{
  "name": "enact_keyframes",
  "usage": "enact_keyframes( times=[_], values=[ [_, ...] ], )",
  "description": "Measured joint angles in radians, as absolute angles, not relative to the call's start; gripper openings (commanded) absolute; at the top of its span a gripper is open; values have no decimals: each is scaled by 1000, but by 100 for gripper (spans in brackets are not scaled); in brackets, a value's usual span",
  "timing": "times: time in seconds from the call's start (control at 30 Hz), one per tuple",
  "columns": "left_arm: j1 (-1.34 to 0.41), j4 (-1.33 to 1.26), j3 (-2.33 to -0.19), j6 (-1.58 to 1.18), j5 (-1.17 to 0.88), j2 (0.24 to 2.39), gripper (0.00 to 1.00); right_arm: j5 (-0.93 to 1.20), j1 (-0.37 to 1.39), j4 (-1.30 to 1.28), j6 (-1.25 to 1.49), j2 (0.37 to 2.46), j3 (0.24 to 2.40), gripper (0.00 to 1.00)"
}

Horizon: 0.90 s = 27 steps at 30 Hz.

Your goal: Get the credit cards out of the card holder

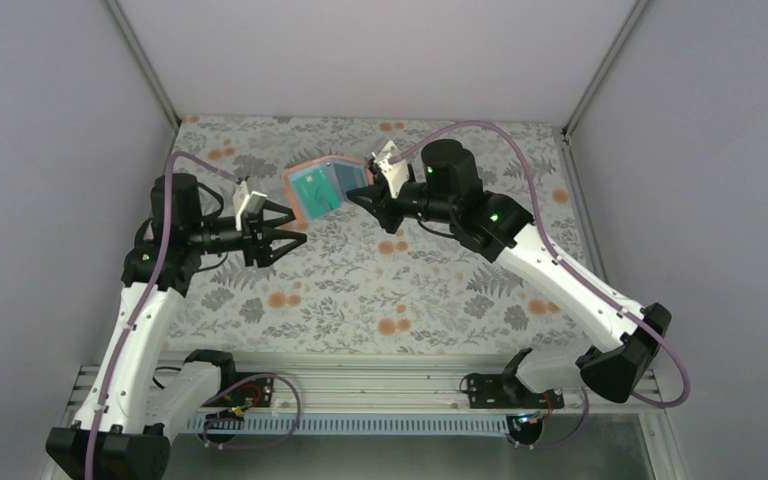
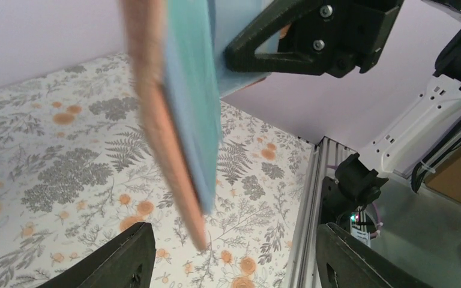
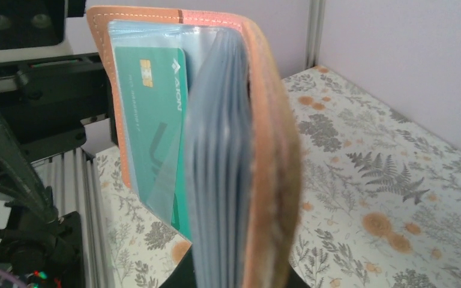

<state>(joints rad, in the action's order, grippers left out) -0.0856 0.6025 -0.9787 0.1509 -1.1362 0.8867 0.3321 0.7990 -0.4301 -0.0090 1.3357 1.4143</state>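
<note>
Brown card holder (image 1: 322, 188) hangs clamped in my right gripper (image 1: 360, 196); my left gripper (image 1: 298, 226) gapes empty. Tugging the teal card (image 3: 153, 120) may wrench the holder loose.

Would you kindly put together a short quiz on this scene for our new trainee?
1. True or false: the left pincer is clamped on the card holder.
2. Which card shows inside the card holder in the right wrist view? A) red B) teal green C) blue
3. Fill in: the right pincer holds the card holder ___ the table, not lying on it.
Key: 1 false: its jaws stand open, apart from the card holder. 2 B: the teal green card. 3 above.
</note>
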Motion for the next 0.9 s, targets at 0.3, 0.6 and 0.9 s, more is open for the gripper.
enact_keyframes(
  times=[0.3, 0.6, 0.9],
  values=[
    [-78, 555, -976, 112, -1099, 886, 72, 445, 799, -448, -57, 1333, 1414, 4],
    [-78, 554, -976, 117, -1152, 885, 77, 491, 799, -455, -75, 1332, 1414, 4],
    [-78, 503, -978, 51, -1168, 891, 14, 549, 799, -493, -123, 1359, 1414, 4]
  ],
)
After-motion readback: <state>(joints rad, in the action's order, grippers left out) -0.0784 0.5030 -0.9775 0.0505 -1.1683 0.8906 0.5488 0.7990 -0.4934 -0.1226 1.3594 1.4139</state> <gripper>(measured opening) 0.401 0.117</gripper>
